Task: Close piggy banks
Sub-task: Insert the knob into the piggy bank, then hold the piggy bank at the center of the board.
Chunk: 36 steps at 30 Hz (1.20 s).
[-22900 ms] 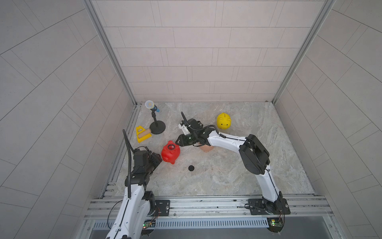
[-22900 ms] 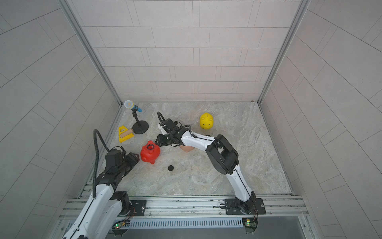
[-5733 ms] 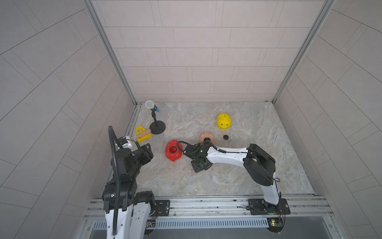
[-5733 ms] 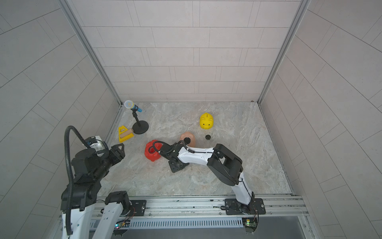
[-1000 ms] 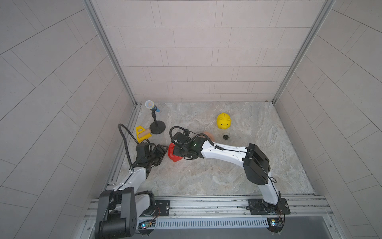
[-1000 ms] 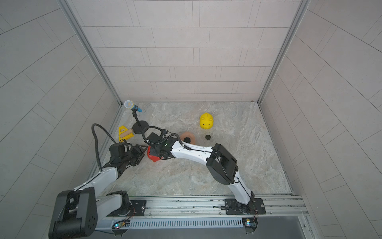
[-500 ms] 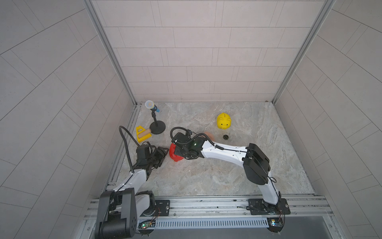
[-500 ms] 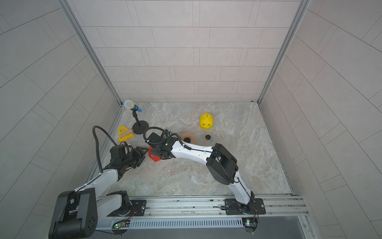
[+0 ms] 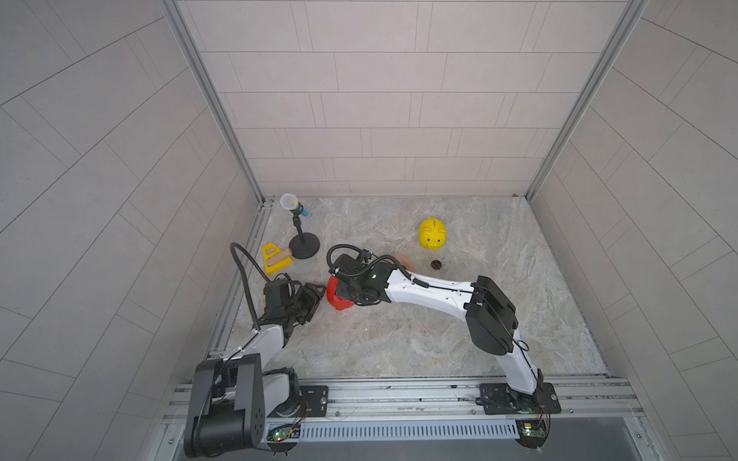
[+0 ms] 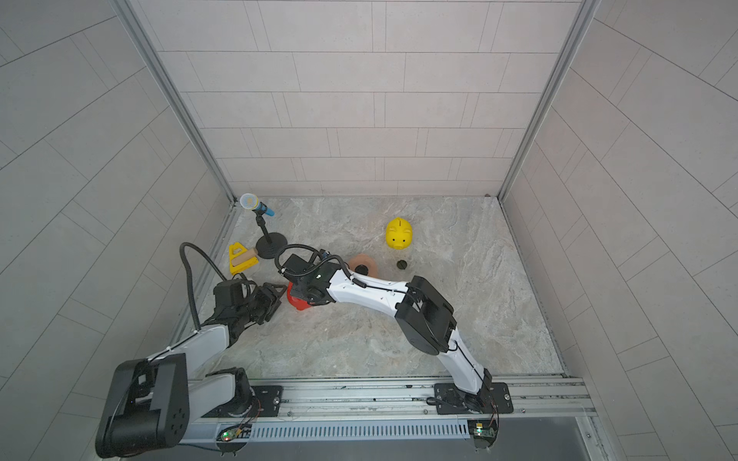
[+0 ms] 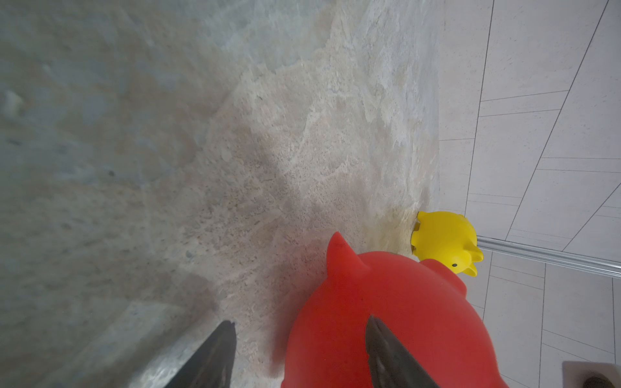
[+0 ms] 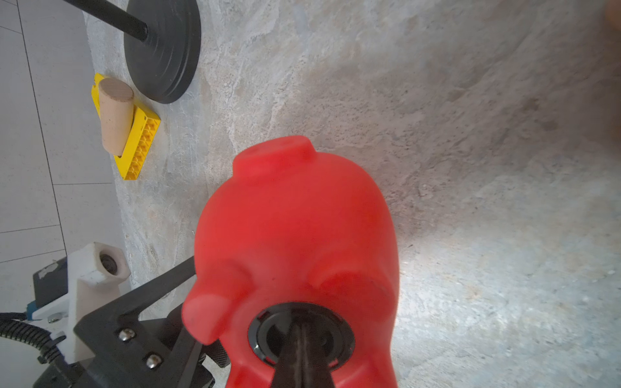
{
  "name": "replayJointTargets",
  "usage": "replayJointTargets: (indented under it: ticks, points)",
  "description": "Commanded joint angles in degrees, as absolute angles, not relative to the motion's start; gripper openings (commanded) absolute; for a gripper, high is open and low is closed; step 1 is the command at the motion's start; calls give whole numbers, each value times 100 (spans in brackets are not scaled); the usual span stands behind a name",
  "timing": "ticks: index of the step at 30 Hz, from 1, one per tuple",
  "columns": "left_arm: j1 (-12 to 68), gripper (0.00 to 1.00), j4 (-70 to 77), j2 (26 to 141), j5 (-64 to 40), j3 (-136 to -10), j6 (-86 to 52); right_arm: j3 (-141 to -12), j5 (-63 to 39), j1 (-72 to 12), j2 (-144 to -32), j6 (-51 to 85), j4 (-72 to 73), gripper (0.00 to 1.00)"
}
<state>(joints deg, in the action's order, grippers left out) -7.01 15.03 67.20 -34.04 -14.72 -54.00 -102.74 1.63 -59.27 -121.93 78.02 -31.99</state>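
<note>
Red piggy bank (image 12: 295,218), right hand (image 12: 300,324) together on belly plug (image 12: 268,339), left hand (image 11: 299,320) apart alongside

left arm (image 9: 267,339) low, reaching forward | left hand (image 11: 299,320) jaws parted | right arm (image 9: 431,293) stretched leftward | right hand (image 12: 300,327) jaws together

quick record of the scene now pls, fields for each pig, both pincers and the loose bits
red piggy bank: black plug in belly hole
right pincer: shut, tips on that plug
left pincer: jaws apart at red piggy bank, grip unclear
yellow piggy bank: upright at back, loose plug beside it
peach piggy bank: partly hidden behind right arm
other: microphone stand, yellow triangular toy
</note>
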Motion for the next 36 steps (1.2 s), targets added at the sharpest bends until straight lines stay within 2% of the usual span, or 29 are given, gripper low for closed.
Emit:
replayJointTargets:
  ticks: [1, 13, 21, 32, 36]
  points:
    - [-675, 66, 1704, 6869, -3592, -1389, -5256, -10276, 106, -5906, -12452, 7812, -3462, 0]
    - [-698, 66, 1506, 6973, -3619, -1643, -5171, -10452, 87, -5871, -12563, 7309, -3895, 0]
    - [-803, 72, 1060, 6740, -3249, -2329, -5023, -10389, 47, -5862, -12592, 7059, -3955, 0]
    - [-639, 76, 3234, 8572, -4220, -2804, -5670, -10437, -43, -5854, -12612, 6895, -3942, 0]
    - [-475, 76, 3560, 9029, -4345, -2856, -5651, -10458, -74, -5854, -12636, 6851, -3937, 0]
